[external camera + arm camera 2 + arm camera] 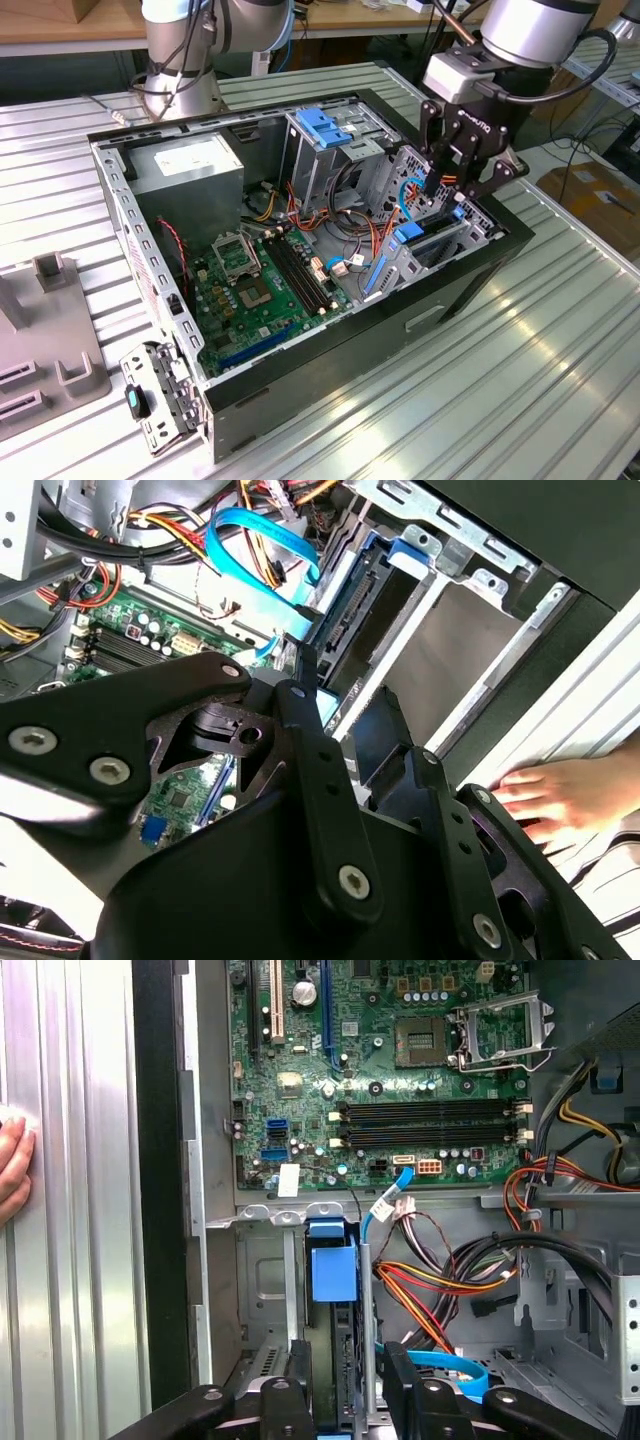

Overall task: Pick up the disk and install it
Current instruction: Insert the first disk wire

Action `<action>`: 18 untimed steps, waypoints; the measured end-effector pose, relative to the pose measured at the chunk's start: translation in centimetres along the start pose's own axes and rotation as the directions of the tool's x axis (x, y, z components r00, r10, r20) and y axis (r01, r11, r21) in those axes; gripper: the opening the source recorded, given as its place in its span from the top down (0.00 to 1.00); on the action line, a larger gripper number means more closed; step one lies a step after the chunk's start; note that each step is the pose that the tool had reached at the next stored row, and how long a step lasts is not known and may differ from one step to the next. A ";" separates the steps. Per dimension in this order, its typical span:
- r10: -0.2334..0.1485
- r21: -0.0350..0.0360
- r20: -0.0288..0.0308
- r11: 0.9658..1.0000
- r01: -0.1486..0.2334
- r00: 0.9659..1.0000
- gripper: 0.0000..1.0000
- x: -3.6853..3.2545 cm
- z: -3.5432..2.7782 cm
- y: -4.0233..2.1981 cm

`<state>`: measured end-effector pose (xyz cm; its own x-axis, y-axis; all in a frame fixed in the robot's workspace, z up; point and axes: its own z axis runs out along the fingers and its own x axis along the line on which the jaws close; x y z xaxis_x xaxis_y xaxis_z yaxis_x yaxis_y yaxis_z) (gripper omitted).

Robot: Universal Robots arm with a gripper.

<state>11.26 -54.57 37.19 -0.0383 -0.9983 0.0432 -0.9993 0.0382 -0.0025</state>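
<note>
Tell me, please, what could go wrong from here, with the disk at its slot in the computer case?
1. The blue cable and the orange wires run right beside the disk. The gripper, which is close above them, could snag or pinch them.
2. A person's hand lies on the table just outside the case. The arm might strike it if it swings that way.

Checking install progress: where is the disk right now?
At the exterior view's right, the disk stands in the drive cage at one end of the case, just below the gripper.
</note>
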 end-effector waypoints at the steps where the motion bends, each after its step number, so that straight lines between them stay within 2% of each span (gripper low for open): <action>1: 0.000 0.000 0.000 1.000 0.000 1.000 0.58 -0.15 0.00 -0.03; 6: 0.000 0.000 0.000 1.000 0.000 1.000 0.58 -0.63 -0.03 -0.13; 18: 0.000 0.000 0.000 1.000 0.000 1.000 0.58 -1.02 -0.04 -0.15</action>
<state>11.45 -53.56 37.19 -0.0382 -0.9983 0.0432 -0.9993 0.0381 -0.0026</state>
